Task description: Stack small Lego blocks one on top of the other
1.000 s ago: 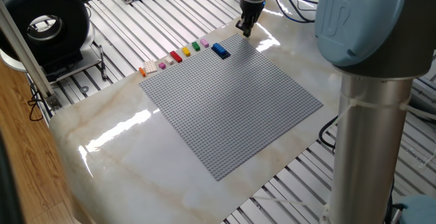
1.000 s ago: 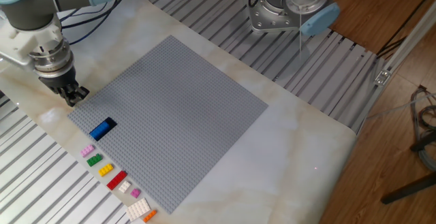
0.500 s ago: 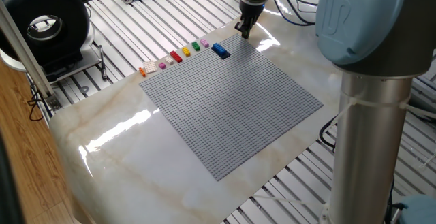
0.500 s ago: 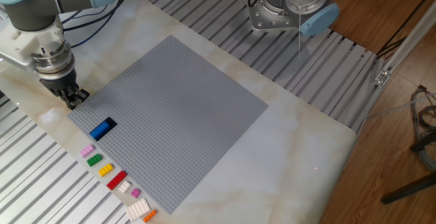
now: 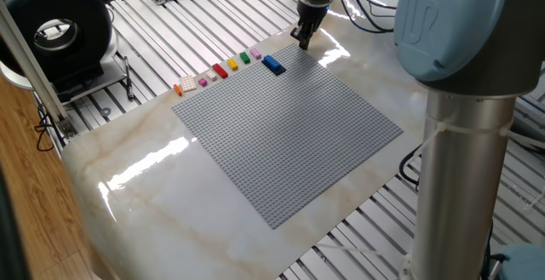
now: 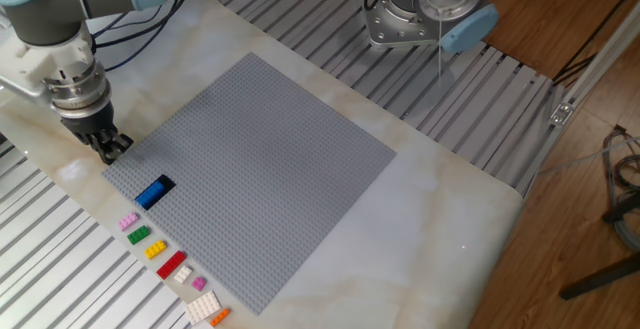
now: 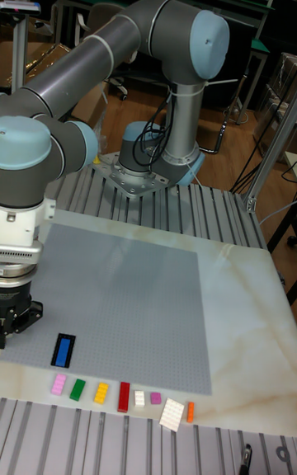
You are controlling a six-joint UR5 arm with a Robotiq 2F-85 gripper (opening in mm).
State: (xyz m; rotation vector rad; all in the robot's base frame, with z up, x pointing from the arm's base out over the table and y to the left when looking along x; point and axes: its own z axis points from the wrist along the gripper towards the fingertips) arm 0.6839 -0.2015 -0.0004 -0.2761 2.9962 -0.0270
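A blue brick (image 5: 273, 64) (image 6: 153, 192) (image 7: 63, 350) with a dark navy rim sits on the grey baseplate (image 5: 289, 135) near one corner. Beside that edge, on the marble, lies a row of small Lego blocks: pink (image 6: 129, 221), green (image 6: 138, 236), yellow (image 6: 155, 250), red (image 6: 171, 265), another pink (image 6: 198, 284) and orange (image 6: 220, 316). My gripper (image 5: 301, 39) (image 6: 106, 150) (image 7: 15, 320) stands low at the plate's corner, a short way from the blue brick. Its fingers look shut with nothing visible between them.
Two white bricks (image 6: 182, 275) (image 6: 203, 305) lie in the same row. The marble slab (image 5: 128, 178) rests on a slatted metal table. A black round device (image 5: 55, 29) stands off the slab, and the arm's base (image 6: 425, 14) is bolted past the far side.
My gripper has crept a little along the plate's corner. The baseplate, with the blue brick on it, has slid slightly.
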